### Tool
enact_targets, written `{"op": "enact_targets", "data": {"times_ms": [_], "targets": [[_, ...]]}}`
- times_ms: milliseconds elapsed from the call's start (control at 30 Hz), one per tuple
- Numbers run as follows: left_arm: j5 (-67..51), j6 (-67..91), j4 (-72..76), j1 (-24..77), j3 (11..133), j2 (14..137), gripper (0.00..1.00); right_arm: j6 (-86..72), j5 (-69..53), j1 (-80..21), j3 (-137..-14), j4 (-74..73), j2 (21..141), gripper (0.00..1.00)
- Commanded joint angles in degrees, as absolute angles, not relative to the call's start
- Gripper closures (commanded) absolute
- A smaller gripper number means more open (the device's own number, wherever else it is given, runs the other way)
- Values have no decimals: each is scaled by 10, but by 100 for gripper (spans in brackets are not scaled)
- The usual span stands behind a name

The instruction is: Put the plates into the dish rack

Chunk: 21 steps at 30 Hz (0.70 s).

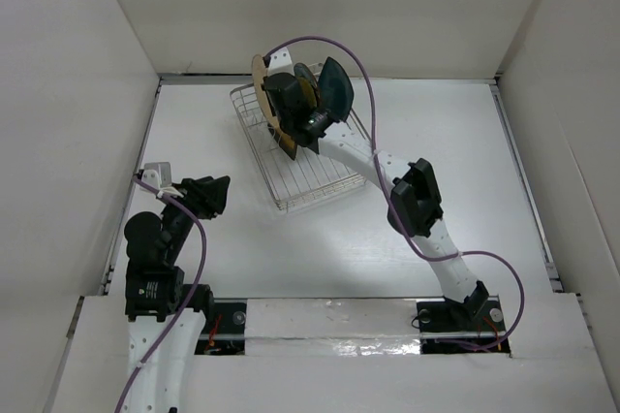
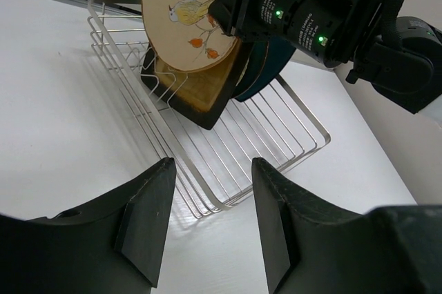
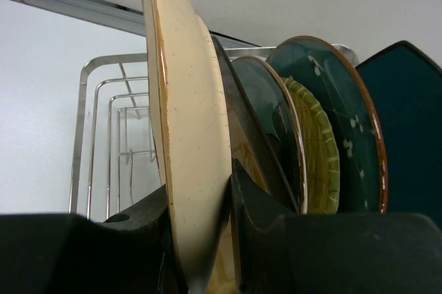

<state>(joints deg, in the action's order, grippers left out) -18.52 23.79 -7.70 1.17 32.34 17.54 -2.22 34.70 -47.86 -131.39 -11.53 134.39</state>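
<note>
So the right arm's jaws are pinching the rim of the tan plate (image 3: pixel 186 135) with the bird on it, upright on edge so it'll drop between the dividers of the dish rack (image 2: pixel 228 163), which sits by the far edge of the worktop (image 1: pixel 436 142), a bit left of middle. The other plates (image 3: pixel 338 114) stand in a row just to the right of it; can't tell if the tan one is seated yet. The left arm's jaws are spread and empty by the worktop's left edge, likely parked out of the way.
</note>
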Motion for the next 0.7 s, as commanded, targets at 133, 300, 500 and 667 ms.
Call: {"op": "enact_targets", "data": {"times_ms": [133, 300, 500, 667], "targets": [[-191, 231, -48, 15, 318, 166, 54, -59, 331, -478, -1312, -7, 1342, 100], [-191, 231, -47, 15, 316, 165, 54, -65, 323, -483, -1279, 12, 1343, 100], [-192, 232, -47, 15, 316, 163, 54, -63, 315, -499, -1240, 21, 1333, 97], [-192, 232, -47, 15, 316, 159, 53, -66, 294, -504, -1214, 10, 1302, 64]]}}
